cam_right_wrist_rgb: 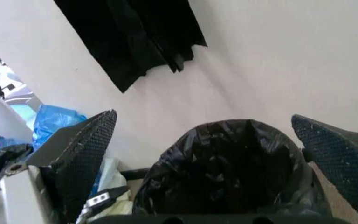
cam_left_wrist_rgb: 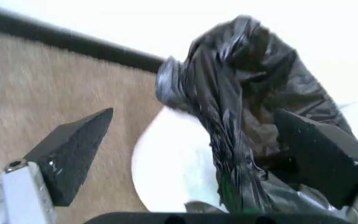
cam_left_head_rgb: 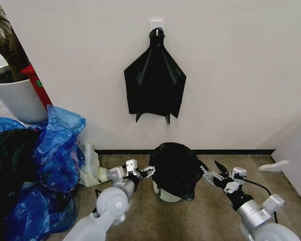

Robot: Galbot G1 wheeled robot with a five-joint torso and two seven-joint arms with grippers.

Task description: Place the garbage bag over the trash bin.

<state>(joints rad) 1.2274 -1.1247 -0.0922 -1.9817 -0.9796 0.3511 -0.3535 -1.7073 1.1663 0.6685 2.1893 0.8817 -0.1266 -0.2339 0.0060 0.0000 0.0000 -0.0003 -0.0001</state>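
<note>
The glossy black garbage bag (cam_left_head_rgb: 175, 168) sits draped over the trash bin (cam_left_head_rgb: 165, 195), whose off-white base shows below the film. My left gripper (cam_left_head_rgb: 146, 171) is open at the bag's left side. In the left wrist view the bag's wrinkled edge (cam_left_wrist_rgb: 241, 116) hangs between the fingers (cam_left_wrist_rgb: 73, 149) of my left gripper (cam_left_wrist_rgb: 193, 113), close to the far one, over the pale bin wall (cam_left_wrist_rgb: 173, 172). My right gripper (cam_left_head_rgb: 213, 170) is open just right of the bag. The right wrist view looks between the spread fingers of that gripper (cam_right_wrist_rgb: 204, 116) into the bag's open mouth (cam_right_wrist_rgb: 229, 172).
A flat black fan-shaped bundle (cam_left_head_rgb: 154, 80) hangs from a wall hook above the bin. Bright blue plastic bags (cam_left_head_rgb: 55, 150) and a pale bag (cam_left_head_rgb: 93, 168) are piled at the left, below a white plant pot (cam_left_head_rgb: 17, 98). A white panel (cam_left_head_rgb: 293, 150) stands at the right.
</note>
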